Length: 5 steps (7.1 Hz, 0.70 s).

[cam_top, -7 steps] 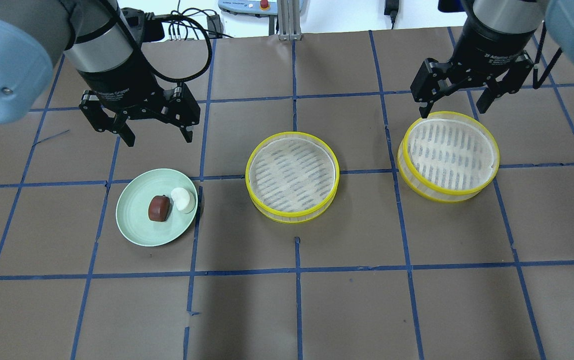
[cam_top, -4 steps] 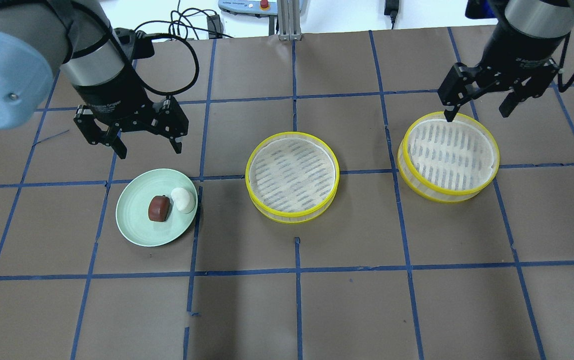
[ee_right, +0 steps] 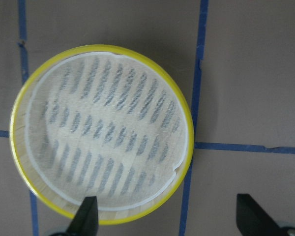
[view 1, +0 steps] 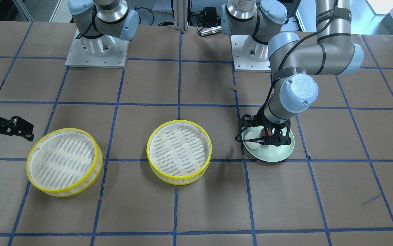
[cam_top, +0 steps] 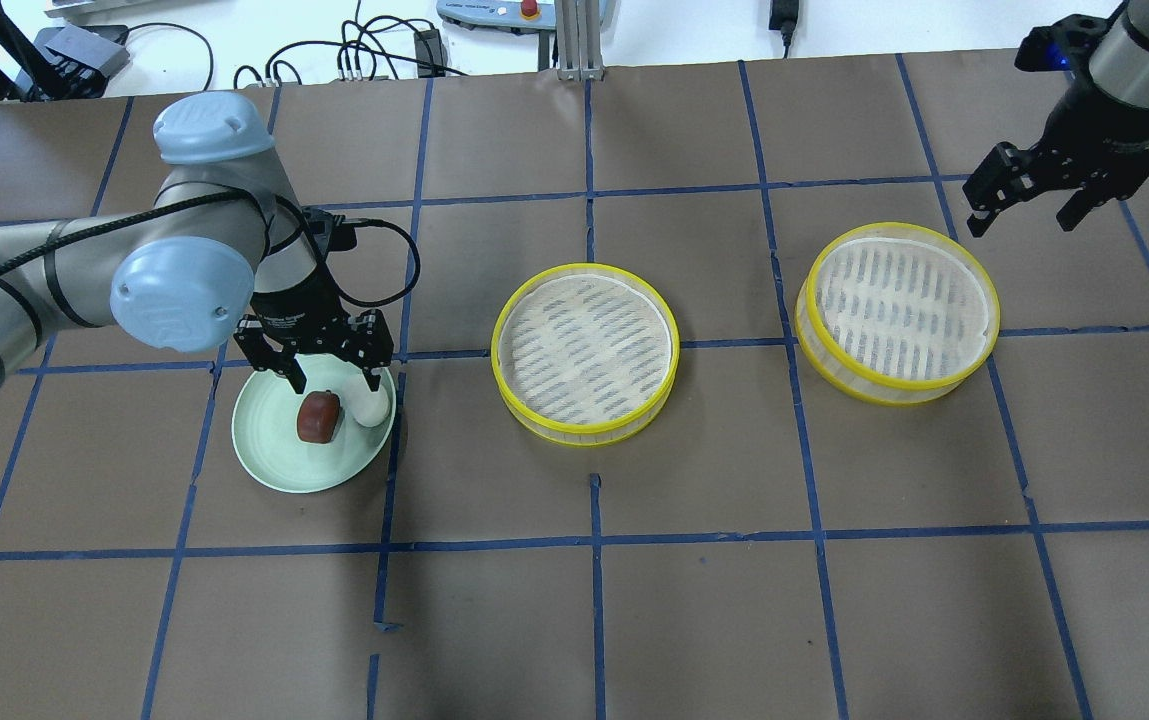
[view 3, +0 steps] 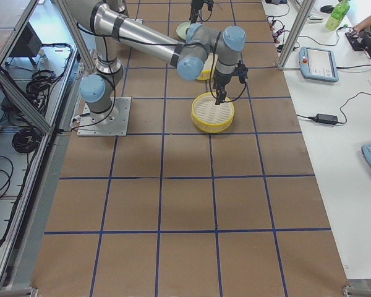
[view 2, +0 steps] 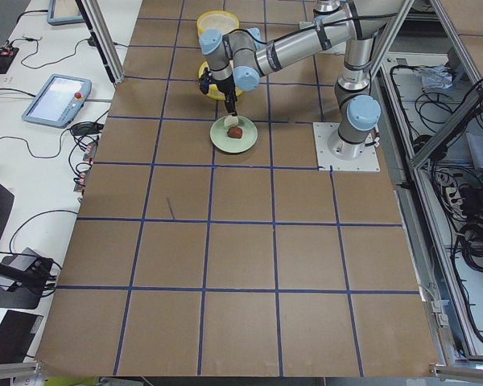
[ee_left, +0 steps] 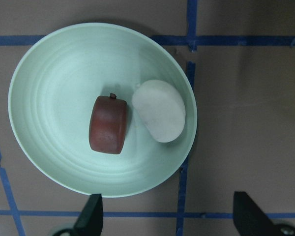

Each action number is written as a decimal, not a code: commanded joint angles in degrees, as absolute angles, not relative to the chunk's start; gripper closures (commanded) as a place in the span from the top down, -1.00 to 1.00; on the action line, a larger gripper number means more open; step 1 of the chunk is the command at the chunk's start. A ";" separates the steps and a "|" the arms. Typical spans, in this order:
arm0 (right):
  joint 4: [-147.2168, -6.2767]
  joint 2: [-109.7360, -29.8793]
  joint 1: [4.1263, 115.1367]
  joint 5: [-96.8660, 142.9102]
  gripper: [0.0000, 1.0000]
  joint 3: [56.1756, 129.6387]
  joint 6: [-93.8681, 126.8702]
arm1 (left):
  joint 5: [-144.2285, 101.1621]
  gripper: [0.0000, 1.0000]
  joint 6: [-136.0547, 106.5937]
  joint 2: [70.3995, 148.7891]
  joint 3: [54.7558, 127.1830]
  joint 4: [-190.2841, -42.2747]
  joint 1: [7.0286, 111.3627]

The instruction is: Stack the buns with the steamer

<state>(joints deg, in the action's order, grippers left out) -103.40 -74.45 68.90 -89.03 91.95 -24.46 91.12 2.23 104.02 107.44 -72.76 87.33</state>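
A pale green plate [cam_top: 274, 470] holds a brown bun [cam_top: 318, 416] and a white bun [cam_top: 375, 410] side by side. The left wrist view shows the brown bun [ee_left: 108, 124] and the white bun [ee_left: 160, 111] with a narrow gap between them. My left gripper [cam_top: 334, 383] is open and empty, low over the plate's far part, its fingertips [ee_left: 91, 219] apart. Two yellow-rimmed steamer trays stand empty: one mid-table [cam_top: 585, 353], one on the right [cam_top: 898, 312]. My right gripper [cam_top: 1022, 222] is open and empty, above the right steamer [ee_right: 101, 132].
The brown table is gridded with blue tape [cam_top: 594, 530]. Cables and a control box [cam_top: 494, 10] lie beyond the far edge. The two arm bases [view 1: 97, 51] stand at the robot's side of the table.
My left gripper has come down from above the table to just over the plate and buns. My right gripper has moved right, to above the right steamer. Both stay open.
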 commanded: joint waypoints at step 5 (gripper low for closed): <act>-121.97 -66.90 66.71 -89.12 0.95 102.48 -26.01 | 90.79 -0.10 -0.70 111.27 107.32 -65.48 87.80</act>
